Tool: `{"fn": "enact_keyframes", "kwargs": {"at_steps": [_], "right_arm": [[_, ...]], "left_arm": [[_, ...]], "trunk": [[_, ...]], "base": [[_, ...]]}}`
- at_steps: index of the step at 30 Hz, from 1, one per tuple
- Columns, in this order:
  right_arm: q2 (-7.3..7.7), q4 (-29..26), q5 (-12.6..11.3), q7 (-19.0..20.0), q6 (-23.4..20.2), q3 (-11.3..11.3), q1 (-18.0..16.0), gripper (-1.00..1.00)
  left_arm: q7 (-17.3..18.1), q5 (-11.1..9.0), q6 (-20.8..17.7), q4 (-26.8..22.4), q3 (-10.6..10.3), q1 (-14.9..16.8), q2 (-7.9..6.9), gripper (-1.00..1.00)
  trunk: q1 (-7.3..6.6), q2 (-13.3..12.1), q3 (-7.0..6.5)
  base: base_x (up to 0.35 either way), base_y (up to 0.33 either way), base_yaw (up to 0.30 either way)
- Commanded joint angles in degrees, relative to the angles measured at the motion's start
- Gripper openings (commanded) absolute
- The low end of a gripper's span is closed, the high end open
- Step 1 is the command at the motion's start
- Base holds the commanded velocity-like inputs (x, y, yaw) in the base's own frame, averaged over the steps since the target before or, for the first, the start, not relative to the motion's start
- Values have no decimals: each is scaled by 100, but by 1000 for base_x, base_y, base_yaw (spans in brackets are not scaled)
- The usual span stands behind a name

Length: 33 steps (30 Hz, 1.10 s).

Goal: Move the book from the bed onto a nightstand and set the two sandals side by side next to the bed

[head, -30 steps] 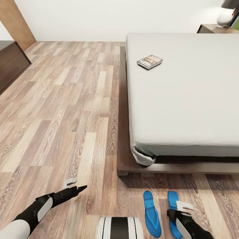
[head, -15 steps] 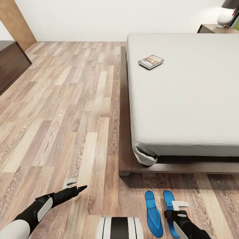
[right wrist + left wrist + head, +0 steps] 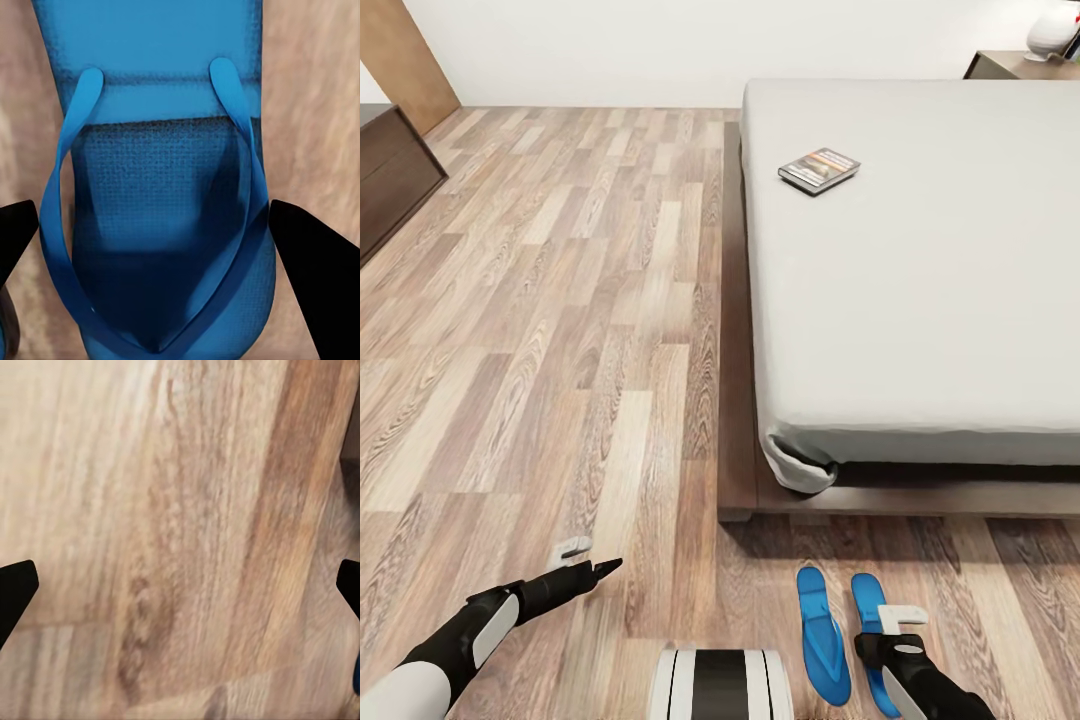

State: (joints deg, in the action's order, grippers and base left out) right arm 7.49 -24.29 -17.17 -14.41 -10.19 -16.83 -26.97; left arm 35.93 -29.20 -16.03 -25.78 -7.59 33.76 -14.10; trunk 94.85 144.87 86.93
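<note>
Directly above a blue sandal (image 3: pixel 154 187), the right claw (image 3: pixel 154 225) is closed on it, its two dark fingertips (image 3: pixel 311 255) sitting either side of the sole with the strap loop between them. The sandal lies flat on the wood floor (image 3: pixel 560 300), and a second sandal (image 3: pixel 822 634) lies just beside it, roughly parallel, near the foot corner of the bed (image 3: pixel 920 280).

The sandal looks light, thin and bendy, probably foam or rubber, so it should lift easily but may flop. Its flat sole offers little to pinch from above; the raised strap or a long edge of the sole seems the better hold.

The left claw (image 3: pixel 585 562) hovers open over bare floor, holding nothing.

Further off, the book (image 3: pixel 819 169) lies flat on the grey mattress near the bed's left edge. A nightstand (image 3: pixel 1020 65) stands at the far corner.
</note>
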Motion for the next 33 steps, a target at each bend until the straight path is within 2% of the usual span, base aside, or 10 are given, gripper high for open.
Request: {"fn": "enact_keyframes", "kwargs": {"at_steps": [1,21,26,33], "right_arm": [[7,-15,-41,-45,-35,-48,-1,-100],[7,-15,-42,-45,-35,-48,-1,-100],[7,-15,-41,-45,-34,-48,-1,-100],[7,-15,-41,-45,-27,-48,-1,-100]], "left_arm": [[-1,-62,-51,-6,-24,2,-5,100],[2,-66,-50,-6,-15,2,-5,100],[2,-61,-50,-6,-19,-1,-5,100],[2,-63,-50,-6,-15,2,-5,100]], "trunk": [[-1,1,4],[-1,1,4],[12,8,114],[12,8,114]], "base": [[0,0,0],[50,11,0],[0,0,0],[0,0,0]]}}
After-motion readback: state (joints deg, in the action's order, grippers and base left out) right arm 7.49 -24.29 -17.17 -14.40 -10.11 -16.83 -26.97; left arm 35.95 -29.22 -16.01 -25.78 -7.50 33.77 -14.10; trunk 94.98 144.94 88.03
